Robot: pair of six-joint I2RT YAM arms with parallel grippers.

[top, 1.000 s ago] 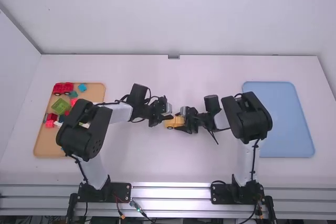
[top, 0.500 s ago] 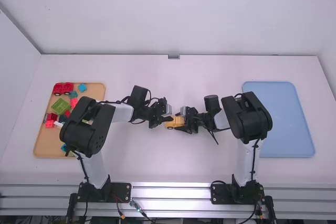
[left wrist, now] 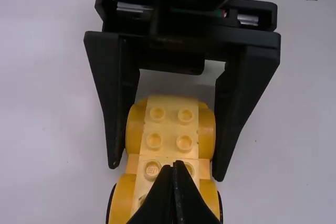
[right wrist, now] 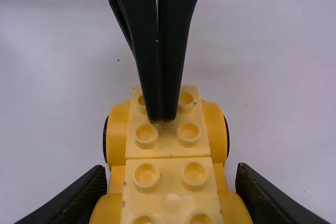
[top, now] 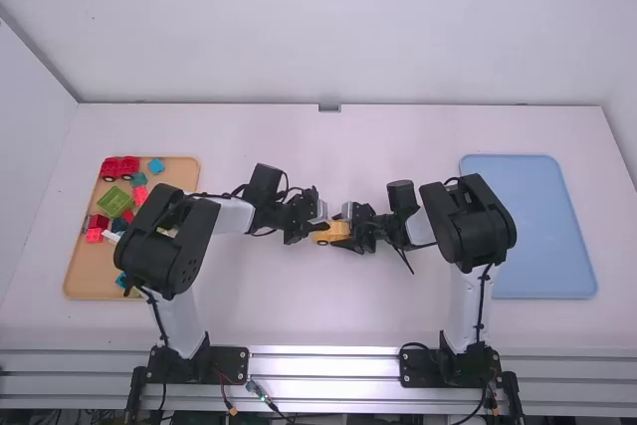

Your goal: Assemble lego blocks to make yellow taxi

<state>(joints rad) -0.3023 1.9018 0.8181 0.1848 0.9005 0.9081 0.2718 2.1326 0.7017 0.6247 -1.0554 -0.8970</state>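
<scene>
The left arm [top: 164, 251] and right arm [top: 468, 226] bend inward, nearly nose to nose; the left pincer [top: 321, 223] has its fingers together, the right pincer [top: 339, 233] fingers spread

White walls [top: 328, 27] stand behind a white table [top: 328, 316].

no readable text, no legible labels

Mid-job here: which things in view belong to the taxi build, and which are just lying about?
For the build:
- yellow car
- right gripper, fingers on either side of it
- left gripper, fingers together at its studs

Lying about, as far as I can judge:
- tan tray holding a red vehicle and green brick
- blue tray
</scene>
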